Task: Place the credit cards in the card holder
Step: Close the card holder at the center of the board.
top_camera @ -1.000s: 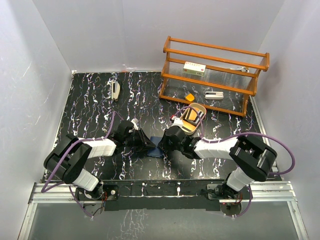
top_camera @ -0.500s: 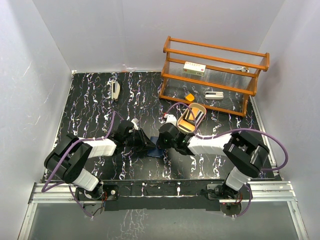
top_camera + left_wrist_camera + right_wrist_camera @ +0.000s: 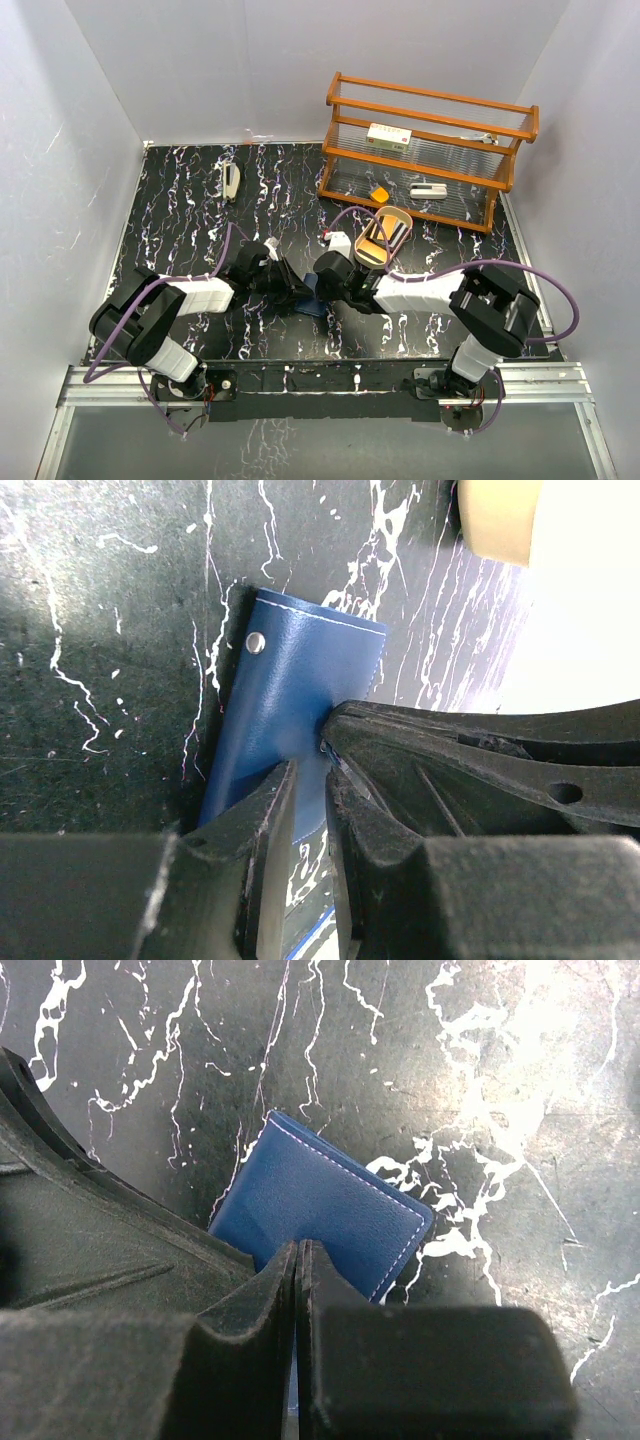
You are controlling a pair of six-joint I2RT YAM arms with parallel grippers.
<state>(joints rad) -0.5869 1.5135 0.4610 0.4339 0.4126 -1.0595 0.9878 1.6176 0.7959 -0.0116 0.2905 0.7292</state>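
The navy card holder (image 3: 312, 303) lies on the black marbled table between my two grippers. In the left wrist view it (image 3: 300, 670) shows its snap stud, and my left gripper (image 3: 310, 775) is pinched on its near edge with a narrow gap. My right gripper (image 3: 298, 1248) is shut, with its tips against the holder's (image 3: 320, 1210) stitched cover. A thin pale sliver shows between its fingers (image 3: 345, 770); I cannot tell what it is. From above, the left gripper (image 3: 292, 290) and right gripper (image 3: 322, 285) almost touch. The credit cards (image 3: 380, 235) stand in the gold oval tray (image 3: 400, 215).
A wooden rack (image 3: 430, 150) at the back right holds a small box (image 3: 390, 137), a white item (image 3: 428, 190) and an orange item (image 3: 379, 194). A white stapler-like object (image 3: 231, 182) lies at the back left. The tray is close behind the right wrist.
My right gripper has turned a little and still sits against the card holder, close to the left gripper. The left arm has barely moved.
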